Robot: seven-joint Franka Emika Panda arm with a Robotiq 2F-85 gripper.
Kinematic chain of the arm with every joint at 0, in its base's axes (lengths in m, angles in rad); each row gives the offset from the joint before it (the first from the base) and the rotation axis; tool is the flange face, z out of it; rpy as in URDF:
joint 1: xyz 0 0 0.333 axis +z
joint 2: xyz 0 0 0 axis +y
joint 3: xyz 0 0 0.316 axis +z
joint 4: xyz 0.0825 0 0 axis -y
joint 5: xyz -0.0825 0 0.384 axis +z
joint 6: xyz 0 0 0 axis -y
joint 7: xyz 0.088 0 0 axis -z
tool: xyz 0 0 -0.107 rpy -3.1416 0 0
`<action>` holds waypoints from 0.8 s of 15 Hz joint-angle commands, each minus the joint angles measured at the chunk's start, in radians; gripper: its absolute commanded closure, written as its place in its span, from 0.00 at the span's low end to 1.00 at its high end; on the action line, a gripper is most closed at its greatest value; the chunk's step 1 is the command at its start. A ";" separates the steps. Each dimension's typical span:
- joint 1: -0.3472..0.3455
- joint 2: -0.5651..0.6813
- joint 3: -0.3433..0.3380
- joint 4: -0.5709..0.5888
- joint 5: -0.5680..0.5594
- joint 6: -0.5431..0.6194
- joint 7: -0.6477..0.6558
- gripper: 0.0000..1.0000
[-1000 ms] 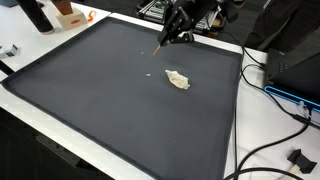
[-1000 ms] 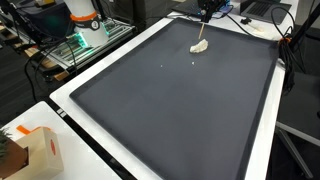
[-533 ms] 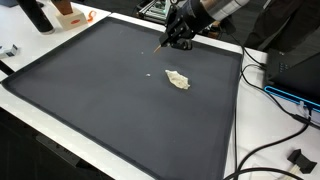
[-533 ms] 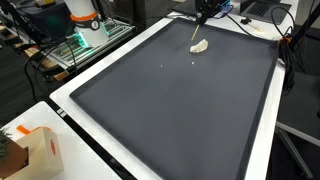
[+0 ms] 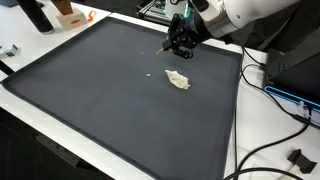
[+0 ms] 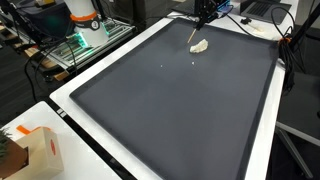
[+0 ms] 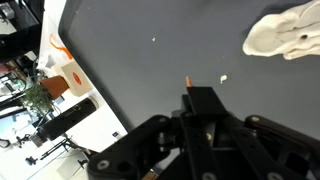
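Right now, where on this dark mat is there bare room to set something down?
The dark mat is bare across its middle and the whole half away from the gripper, out to the white border. It is crowded only by that gripper: the thin stick it holds, the crumpled white scrap and a white speck beside it.

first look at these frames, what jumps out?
A big dark mat covers nearly the whole white table. Near one end lies a pale crumpled lump, the only sizeable thing on it. Close by, the gripper is shut on a thin stick with an orange tip, angled down toward the mat.
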 commanded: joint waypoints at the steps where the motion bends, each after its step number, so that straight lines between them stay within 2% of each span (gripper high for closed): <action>1: 0.026 0.052 -0.010 0.058 -0.012 -0.060 -0.036 0.97; 12: 0.065 0.149 -0.033 0.137 -0.053 -0.114 -0.071 0.97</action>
